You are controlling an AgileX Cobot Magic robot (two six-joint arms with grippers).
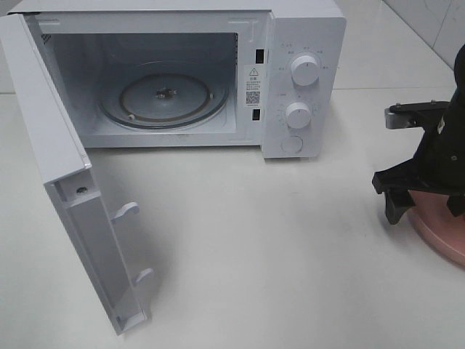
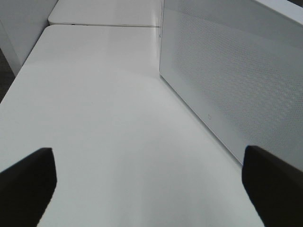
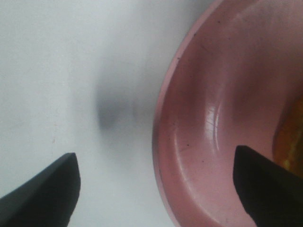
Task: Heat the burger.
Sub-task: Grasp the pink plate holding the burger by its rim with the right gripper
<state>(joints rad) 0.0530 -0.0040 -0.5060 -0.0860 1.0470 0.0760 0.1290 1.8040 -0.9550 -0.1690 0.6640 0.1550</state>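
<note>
One sliver of burger (image 3: pixel 292 135) showing, pink plate (image 3: pixel 213 118) cropped, right gripper (image 3: pixel 155 160) spread.

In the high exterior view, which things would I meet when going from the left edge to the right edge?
Open microwave door → glass turntable → control panel → pink plate, partly under the black arm at the right edge.

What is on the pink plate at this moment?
The right arm covers most of the plate from above. The wrist view shows bare pink surface and a glossy orange sliver, probably the burger; the rest is hidden.
</note>
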